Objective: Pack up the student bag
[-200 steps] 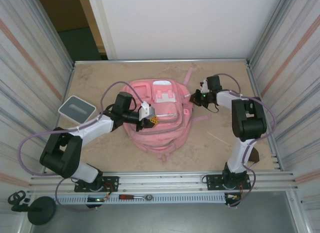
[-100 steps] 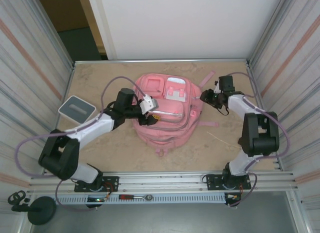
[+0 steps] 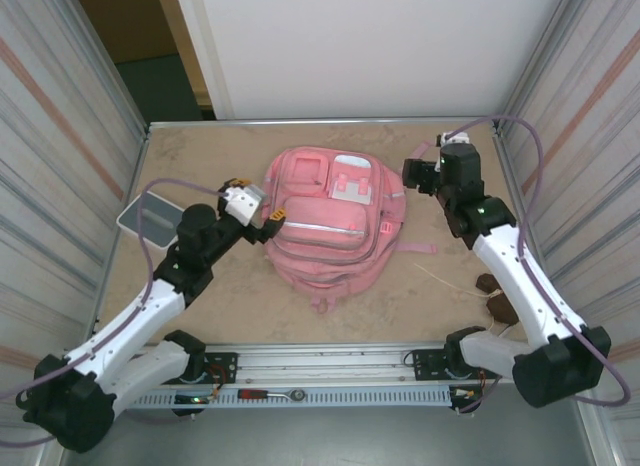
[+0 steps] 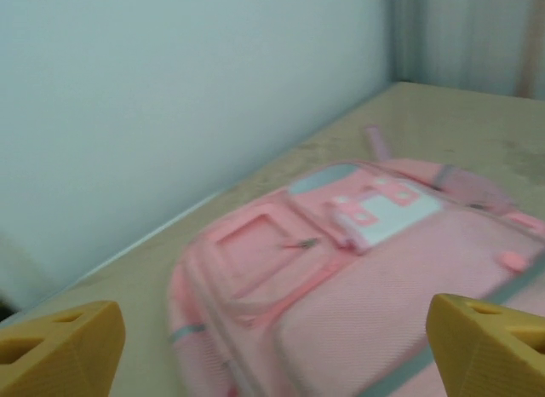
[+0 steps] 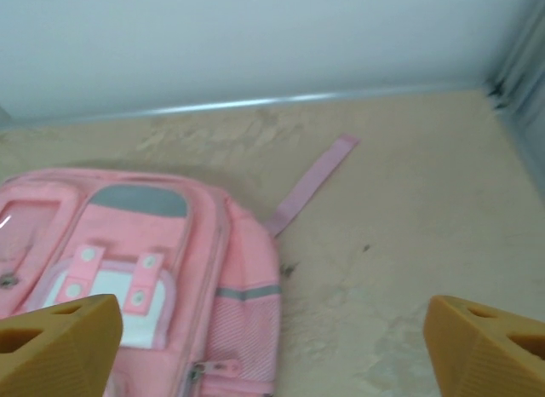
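Grey flat box (image 3: 150, 218) lies out past the left gripper (image 3: 257, 199) on its outer side, partly covered by the left arm. Two brown lumps (image 3: 497, 304) sit on the table (image 3: 200, 156) well behind the right gripper (image 3: 425, 158), close to that arm's forearm; can't tell what they are. A thin pale strand (image 3: 440, 276) lies between them and the bag. White wall (image 3: 370, 46) stands beyond both grippers, and nothing sits between either gripper and the bag. The pink backpack (image 3: 330, 221) lies flat mid-table, front pockets up, between the two grippers. Its left upper edge is just beside the left gripper; contact can't be told. Its top right corner is near the right gripper, with a small gap. In the left wrist view the backpack (image 4: 358, 261) spreads ahead of and below the left gripper (image 4: 272, 346), blurred. In the right wrist view the backpack (image 5: 145, 269) sits ahead and to the left of the right gripper (image 5: 272, 350), and a pink strap (image 5: 311, 182) runs out over bare table straight ahead. Both grippers have their fingers spread wide, with nothing held. The left arm stretches long and raised on a diagonal from its near-left base, wrist at the bag's edge. The right arm reaches up the right side, wrist turned in toward the bag.
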Robot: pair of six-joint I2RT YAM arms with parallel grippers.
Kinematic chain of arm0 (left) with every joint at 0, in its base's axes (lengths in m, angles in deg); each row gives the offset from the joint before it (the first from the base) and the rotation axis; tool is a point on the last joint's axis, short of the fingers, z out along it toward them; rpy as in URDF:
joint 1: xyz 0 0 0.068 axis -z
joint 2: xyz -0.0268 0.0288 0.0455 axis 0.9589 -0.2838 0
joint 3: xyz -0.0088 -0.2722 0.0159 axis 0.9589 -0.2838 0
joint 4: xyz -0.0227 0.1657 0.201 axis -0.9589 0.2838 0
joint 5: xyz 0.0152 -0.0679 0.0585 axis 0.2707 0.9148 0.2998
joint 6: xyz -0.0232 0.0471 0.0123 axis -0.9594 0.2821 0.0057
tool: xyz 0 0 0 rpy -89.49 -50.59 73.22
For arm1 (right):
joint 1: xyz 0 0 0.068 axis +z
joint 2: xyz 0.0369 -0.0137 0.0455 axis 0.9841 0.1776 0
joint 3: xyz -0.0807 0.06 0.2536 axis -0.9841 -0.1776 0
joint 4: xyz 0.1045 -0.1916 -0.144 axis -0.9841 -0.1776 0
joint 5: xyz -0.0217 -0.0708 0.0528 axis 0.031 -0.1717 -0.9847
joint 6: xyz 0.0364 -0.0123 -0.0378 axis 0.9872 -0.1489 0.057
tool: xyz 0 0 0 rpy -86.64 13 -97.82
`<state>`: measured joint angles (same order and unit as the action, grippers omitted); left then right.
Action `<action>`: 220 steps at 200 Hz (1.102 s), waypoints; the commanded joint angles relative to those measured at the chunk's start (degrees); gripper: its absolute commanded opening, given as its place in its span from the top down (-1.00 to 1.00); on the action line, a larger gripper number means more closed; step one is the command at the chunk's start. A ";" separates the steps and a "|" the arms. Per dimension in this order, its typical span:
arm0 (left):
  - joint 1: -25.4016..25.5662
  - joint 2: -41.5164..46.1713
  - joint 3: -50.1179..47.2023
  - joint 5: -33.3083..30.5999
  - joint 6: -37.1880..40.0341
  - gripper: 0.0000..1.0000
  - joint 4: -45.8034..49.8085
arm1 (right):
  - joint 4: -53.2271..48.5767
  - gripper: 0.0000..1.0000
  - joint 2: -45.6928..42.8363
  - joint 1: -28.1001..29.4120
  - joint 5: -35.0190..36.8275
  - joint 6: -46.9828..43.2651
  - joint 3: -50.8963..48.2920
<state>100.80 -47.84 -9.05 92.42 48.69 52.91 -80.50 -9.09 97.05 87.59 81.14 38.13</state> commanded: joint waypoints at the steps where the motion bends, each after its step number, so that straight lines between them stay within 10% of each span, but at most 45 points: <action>1: -2.01 3.31 -3.82 -16.82 -2.81 -0.93 -5.08 | -0.44 -0.88 -4.35 0.07 9.00 -3.77 -1.78; 82: -17.35 5.24 -15.21 -19.22 -12.31 -0.97 -9.18 | 6.61 -0.98 -15.97 -0.99 15.28 -2.29 -17.72; 150: -18.56 -4.60 -18.60 -14.90 -7.04 -0.97 -16.18 | 13.68 -0.98 -12.34 -7.60 14.00 -0.14 -30.03; 220: -20.13 -27.32 -9.65 -4.29 -5.62 -0.97 -22.39 | 43.06 -0.98 -2.37 -11.38 4.25 -5.57 -45.39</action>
<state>81.04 -71.40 -22.69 84.40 41.31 36.84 -49.64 -14.93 86.82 96.50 77.80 -7.22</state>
